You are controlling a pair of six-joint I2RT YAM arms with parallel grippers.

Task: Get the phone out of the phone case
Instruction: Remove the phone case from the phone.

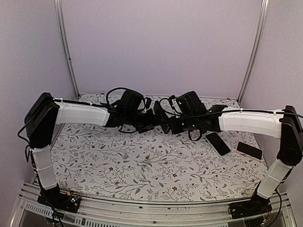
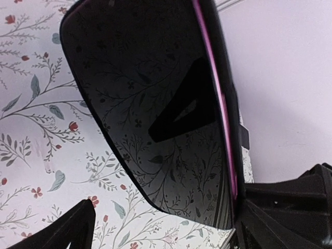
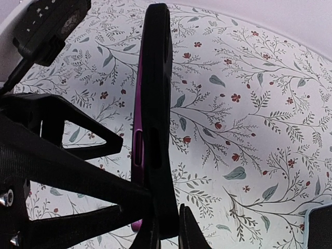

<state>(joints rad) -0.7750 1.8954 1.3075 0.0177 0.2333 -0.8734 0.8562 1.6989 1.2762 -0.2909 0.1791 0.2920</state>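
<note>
The phone [image 2: 155, 104] is held up in the air, its dark glossy screen filling the left wrist view. Its purple edge [image 3: 138, 129] runs along the black phone case [image 3: 155, 78], which shows edge-on in the right wrist view. My right gripper [image 3: 168, 236] is shut on the bottom end of the case, one finger on each face. My left gripper [image 2: 171, 231] is open, with its fingertips [image 2: 70, 228] wide apart on either side of the phone's lower corner and not pressing it. Both grippers meet above the middle of the table, left [image 1: 149, 121] and right [image 1: 164, 125].
Two other dark phones lie flat on the floral tablecloth [image 1: 140, 163] at the right, one [image 1: 217, 143] beside the other [image 1: 249, 150]. Metal frame posts [image 1: 65, 46] stand at the back corners. The left arm's wrist body [image 3: 46, 21] shows at the right wrist view's top left.
</note>
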